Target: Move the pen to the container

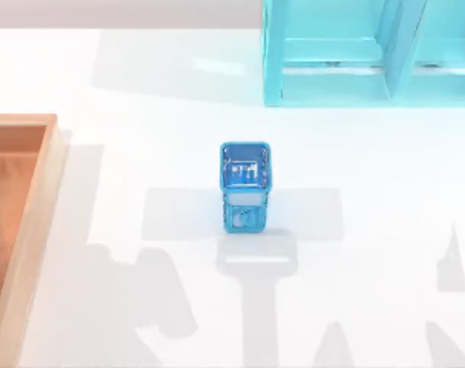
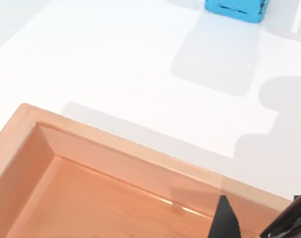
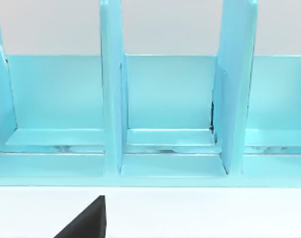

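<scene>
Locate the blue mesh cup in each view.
Top view: blue mesh cup at table centre.
Left wrist view: cup beyond the container rim, across white table.
Right wrist view: faces the turquoise shelf instead.
Shared landmarks: container at top view's left edge; shelf at its upper right.

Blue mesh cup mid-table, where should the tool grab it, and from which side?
Take the blue cup by two opposite walls just below its rim, coming down from above. It stands upright with a square open mouth and flat sides, well apart from the container and the shelf unit.
</scene>
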`<move>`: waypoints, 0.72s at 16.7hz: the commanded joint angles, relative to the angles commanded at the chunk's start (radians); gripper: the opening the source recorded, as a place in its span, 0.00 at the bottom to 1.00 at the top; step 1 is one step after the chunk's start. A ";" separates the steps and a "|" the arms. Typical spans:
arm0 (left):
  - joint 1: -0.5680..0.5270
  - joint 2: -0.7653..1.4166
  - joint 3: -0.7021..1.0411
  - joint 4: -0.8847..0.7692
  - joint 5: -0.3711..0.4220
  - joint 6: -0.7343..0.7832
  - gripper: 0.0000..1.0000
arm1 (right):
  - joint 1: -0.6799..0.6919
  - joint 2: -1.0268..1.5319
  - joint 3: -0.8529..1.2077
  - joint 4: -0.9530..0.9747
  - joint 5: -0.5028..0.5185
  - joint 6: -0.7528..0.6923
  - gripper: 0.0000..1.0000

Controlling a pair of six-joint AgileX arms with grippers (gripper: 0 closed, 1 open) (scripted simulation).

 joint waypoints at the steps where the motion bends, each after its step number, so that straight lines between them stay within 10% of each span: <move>1: 0.000 0.000 0.000 0.000 0.000 0.000 0.00 | 0.000 0.000 0.000 0.000 0.000 0.000 1.00; 3: 0.000 0.000 0.000 0.000 0.000 0.000 0.00 | 0.000 0.000 0.000 0.000 0.000 0.000 1.00; 12: 0.000 0.000 0.000 0.000 0.000 0.000 0.68 | 0.000 0.000 0.000 0.000 0.000 0.000 1.00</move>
